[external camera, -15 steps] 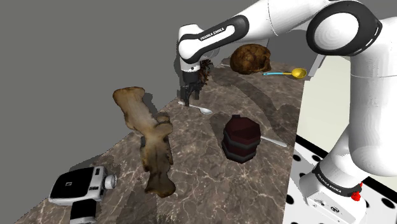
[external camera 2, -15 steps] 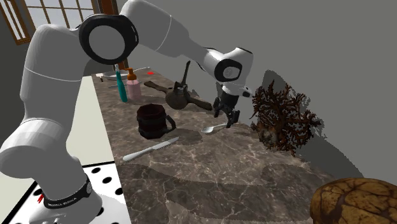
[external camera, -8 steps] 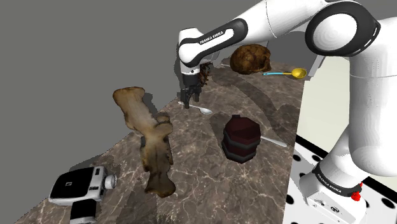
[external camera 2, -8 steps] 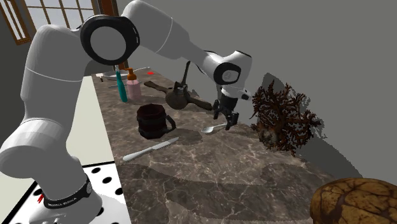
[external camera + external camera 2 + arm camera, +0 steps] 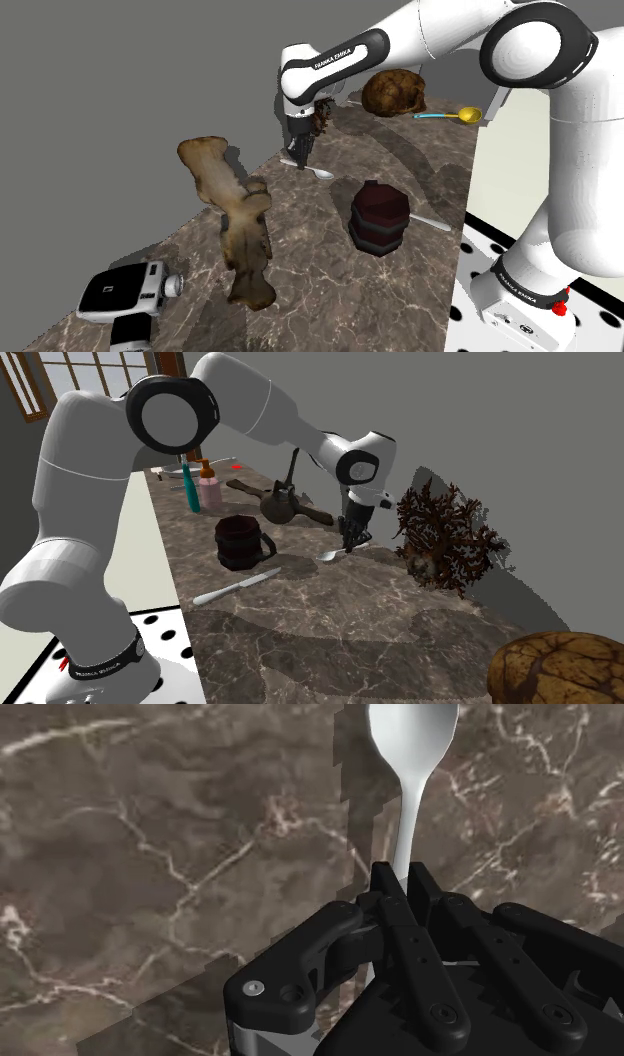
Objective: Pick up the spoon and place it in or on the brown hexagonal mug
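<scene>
Since a second ago the claw [image 5: 352,540] has dropped to the table [image 5: 320,285] and narrowed; its fingers [image 5: 398,914] stand almost together on the handle of the spoon [image 5: 412,744], seemingly pinching it. The spoon lies flat on the table, not yet lifted. The mug [image 5: 378,215] stands well apart, so lifting, carrying, placing remain

Lighting is even and moderately bright. The arm [image 5: 420,30] casts broad, soft shadows on the marble counter [image 5: 320,262]. In the wrist view, the shadow beside the spoon [image 5: 411,744] has stepped edges.
</scene>
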`<act>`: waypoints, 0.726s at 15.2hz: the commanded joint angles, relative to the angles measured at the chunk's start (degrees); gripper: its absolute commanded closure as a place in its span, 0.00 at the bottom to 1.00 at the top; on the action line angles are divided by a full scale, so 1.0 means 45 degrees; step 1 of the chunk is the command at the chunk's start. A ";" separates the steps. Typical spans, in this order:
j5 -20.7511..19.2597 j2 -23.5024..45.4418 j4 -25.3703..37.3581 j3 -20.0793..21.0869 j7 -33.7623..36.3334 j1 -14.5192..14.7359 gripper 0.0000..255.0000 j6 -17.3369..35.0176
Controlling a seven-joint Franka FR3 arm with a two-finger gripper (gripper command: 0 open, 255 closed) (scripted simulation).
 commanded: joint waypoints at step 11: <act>0.0004 -0.0441 0.0531 0.0022 0.0103 -0.0004 1.00 -0.0987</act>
